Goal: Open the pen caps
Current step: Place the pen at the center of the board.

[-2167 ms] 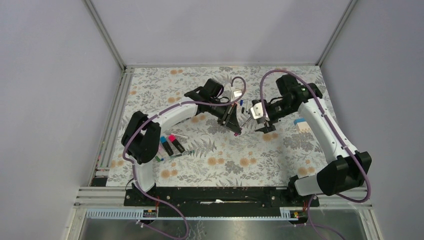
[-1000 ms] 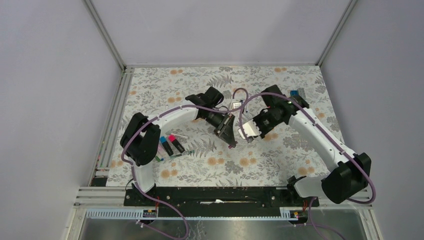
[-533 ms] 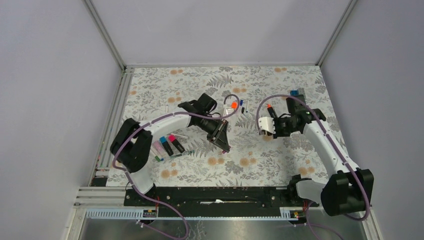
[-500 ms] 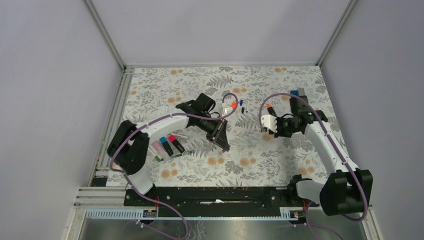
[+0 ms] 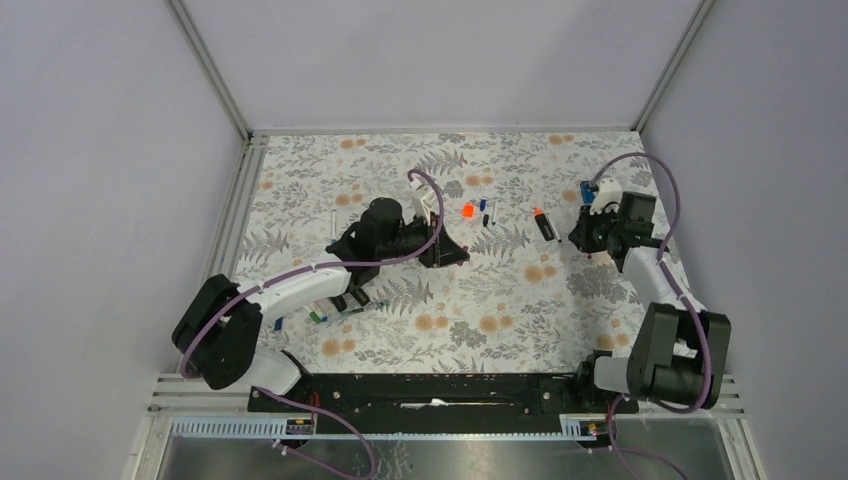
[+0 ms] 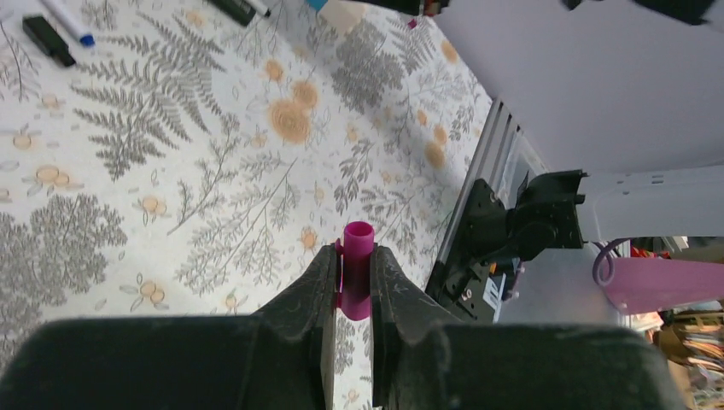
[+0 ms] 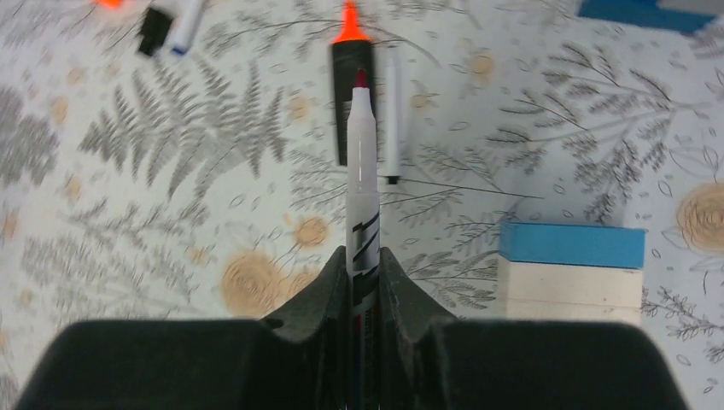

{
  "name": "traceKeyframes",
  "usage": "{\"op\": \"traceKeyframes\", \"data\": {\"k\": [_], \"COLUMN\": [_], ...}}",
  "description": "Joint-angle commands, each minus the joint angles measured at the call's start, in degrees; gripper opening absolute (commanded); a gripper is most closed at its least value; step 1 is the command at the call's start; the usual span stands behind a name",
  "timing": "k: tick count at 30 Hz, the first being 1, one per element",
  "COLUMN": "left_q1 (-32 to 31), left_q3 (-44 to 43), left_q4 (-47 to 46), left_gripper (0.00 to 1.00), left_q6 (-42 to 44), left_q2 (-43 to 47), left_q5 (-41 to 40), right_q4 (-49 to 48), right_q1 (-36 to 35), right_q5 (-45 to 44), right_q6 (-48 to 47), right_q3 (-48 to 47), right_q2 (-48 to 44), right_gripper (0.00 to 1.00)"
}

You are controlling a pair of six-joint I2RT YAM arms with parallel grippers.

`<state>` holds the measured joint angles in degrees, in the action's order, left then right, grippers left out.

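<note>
The claws have moved apart since the earlier frames: the left claw (image 6: 353, 256) has stayed about where it was, and the right claw (image 7: 363, 256) has gone out beyond the orange-tipped highlighter (image 5: 545, 226). The left claw is pressed onto a magenta cap (image 6: 357, 243), held clear above the surface (image 6: 128, 171). The right claw pinches the white pen (image 7: 362, 162), whose bare dark red tip points over the highlighter. This cap looks done, so the step in hand is probably setting both pieces down. Lower the pen until it is nearly flat, onto bare surface beside the highlighter. Keep it off the thin pen (image 7: 391, 111) just beside the highlighter and short of the blue-and-white block (image 7: 570, 269). Release the cap low, on the left arm's side of the highlighter, so it cannot roll.
</note>
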<state>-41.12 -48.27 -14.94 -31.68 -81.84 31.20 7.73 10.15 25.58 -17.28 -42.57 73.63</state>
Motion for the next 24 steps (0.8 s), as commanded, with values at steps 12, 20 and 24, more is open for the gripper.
{"op": "traceKeyframes", "data": {"k": [12, 20, 24], "left_q1": [-0.67, -0.65, -0.71], "left_q3": [0.23, -0.38, -1.05], "left_q4": [-12.00, -10.88, -10.31], "left_gripper": [0.00, 0.00, 0.00], "left_q6": [-0.08, 0.13, 0.22], "left_q2": [-1.44, -3.24, -3.80], "left_q5": [-3.24, -3.01, -3.05], "right_q4": [-8.13, -2.96, -2.80], "right_q1": [2.33, 2.33, 2.34], "right_q5": [-5.86, -2.26, -0.76], "right_q6": [9.41, 8.65, 8.79], "right_q3": [-13.87, -18.22, -17.70], "right_q2": [22.68, 29.49, 30.55], "right_gripper": [0.02, 0.16, 0.26]}}
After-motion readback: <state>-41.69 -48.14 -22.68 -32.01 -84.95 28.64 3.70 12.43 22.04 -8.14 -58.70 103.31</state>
